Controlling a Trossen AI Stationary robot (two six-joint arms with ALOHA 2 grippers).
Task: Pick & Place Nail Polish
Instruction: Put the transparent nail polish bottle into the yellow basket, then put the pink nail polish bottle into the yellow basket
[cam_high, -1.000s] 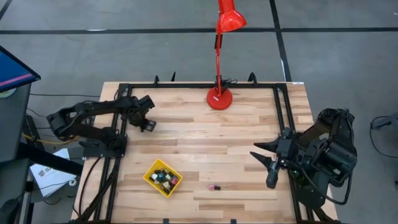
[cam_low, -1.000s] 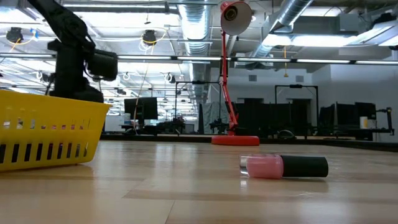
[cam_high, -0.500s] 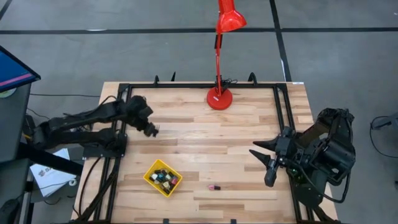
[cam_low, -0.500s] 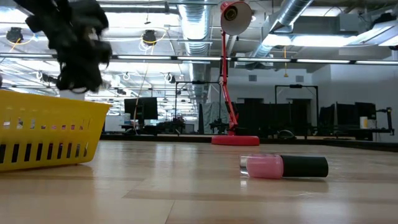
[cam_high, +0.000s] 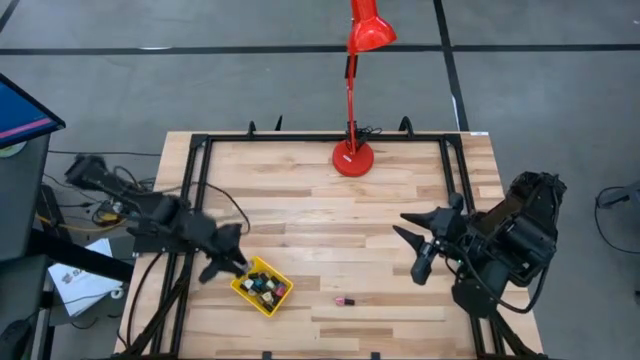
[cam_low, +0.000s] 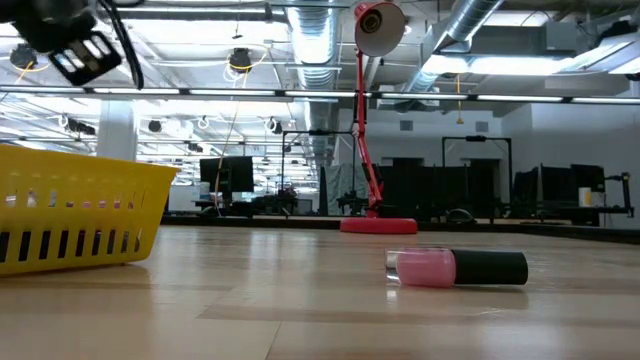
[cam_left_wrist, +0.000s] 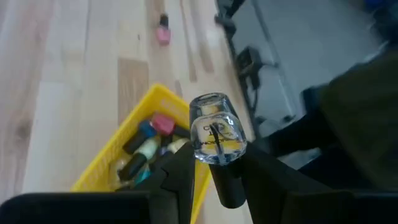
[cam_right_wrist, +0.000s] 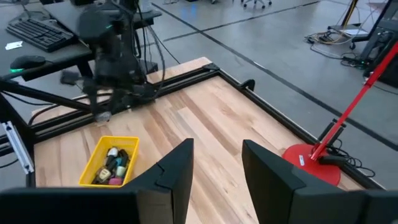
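My left tool (cam_left_wrist: 214, 163), pinching a clear bottle (cam_left_wrist: 216, 129), has swung up beside the yellow tray (cam_high: 262, 285); release next. Right tool (cam_high: 412, 249) spread, idle at 3 o'clock.

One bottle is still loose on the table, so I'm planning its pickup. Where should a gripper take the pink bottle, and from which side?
The pink bottle lies on its side, its black cap pointing away from the yellow tray. Probably best to come straight down and close across its width near the middle, where glass meets cap: it is round and could roll. The open right gripper looks well placed; the left gripper holds a clear bottle.
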